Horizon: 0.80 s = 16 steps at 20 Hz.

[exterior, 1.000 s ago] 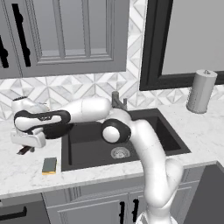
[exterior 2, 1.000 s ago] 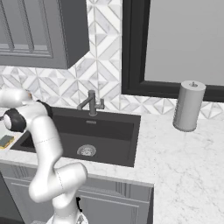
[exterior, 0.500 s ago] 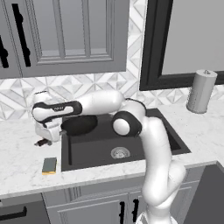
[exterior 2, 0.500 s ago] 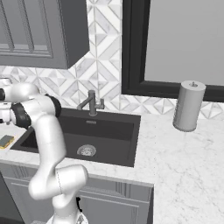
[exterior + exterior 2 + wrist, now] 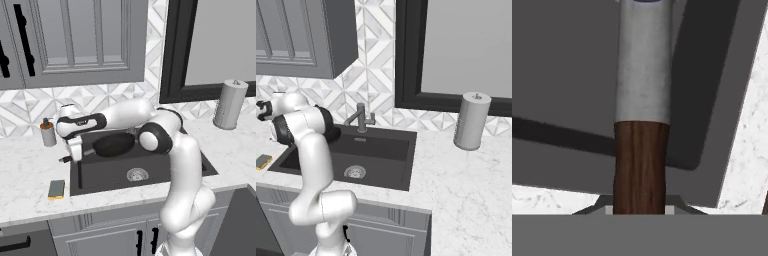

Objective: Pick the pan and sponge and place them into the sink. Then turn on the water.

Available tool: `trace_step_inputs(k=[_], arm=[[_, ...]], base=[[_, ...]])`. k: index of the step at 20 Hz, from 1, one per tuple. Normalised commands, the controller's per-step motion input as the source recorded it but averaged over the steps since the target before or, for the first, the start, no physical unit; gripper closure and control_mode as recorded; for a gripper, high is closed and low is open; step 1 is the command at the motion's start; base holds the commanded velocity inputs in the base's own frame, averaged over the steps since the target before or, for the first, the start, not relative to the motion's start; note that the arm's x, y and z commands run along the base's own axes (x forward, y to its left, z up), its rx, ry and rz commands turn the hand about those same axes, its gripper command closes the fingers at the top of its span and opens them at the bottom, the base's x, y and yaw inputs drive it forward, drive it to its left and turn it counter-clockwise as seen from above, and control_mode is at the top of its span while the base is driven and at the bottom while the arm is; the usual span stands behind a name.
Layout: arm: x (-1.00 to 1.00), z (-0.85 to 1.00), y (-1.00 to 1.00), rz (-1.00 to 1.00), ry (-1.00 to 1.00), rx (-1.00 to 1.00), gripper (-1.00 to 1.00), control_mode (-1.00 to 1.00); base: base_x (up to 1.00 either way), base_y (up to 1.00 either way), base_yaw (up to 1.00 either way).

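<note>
Pan (image 5: 114,144) up in the air over the left part of the sink (image 5: 190,167), round and black, clear of the basin floor. Held by its long brown handle (image 5: 641,167), which sticks out to the left past the sink's left edge. Gripper (image 5: 76,156) clamped shut on that handle, pointing down, just over the sink's left rim. Seen close from the hand: brown wood running up into a pale grey metal neck, with the dark basin wall and a bit of white counter behind it.

Sponge (image 5: 56,188) flat on the marble counter (image 5: 30,185), left of the sink and near the front edge, yellow with a green top. Well apart from the gripper, touching nothing else. Same sponge (image 5: 263,161) at the far left of the right base view, beside the sink's near left corner.

Round metal drain (image 5: 137,174) in the middle of the basin floor, bare, below and right of the pan. Grey faucet (image 5: 359,118) at the back of the sink, against the tiled wall.

Small grey bottle with a brown top (image 5: 48,134) on the counter far left, behind the gripper, close to the wall. Grey paper towel roll (image 5: 230,104) upright on the counter far to the right, by the dark window frame.
</note>
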Motion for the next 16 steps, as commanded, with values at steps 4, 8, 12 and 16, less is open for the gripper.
trace_step_inputs(k=[4, 8, 12, 16], arm=[[0.27, -0.24, -0.58, -0.32, 0.0, -0.11, 1.0, -1.0], [0.25, -0.26, -0.52, -0.32, 0.0, -0.1, 1.0, -1.0], [0.25, -0.23, -0.47, -0.34, 0.0, -0.07, 1.0, -1.0], [0.3, -0.25, -0.39, -0.34, 0.0, -0.05, 1.0, -1.0]], base=[[0.0, 0.0, 0.0], [0.0, 0.0, 0.0], [0.0, 0.0, 0.0], [0.0, 0.0, 0.0]])
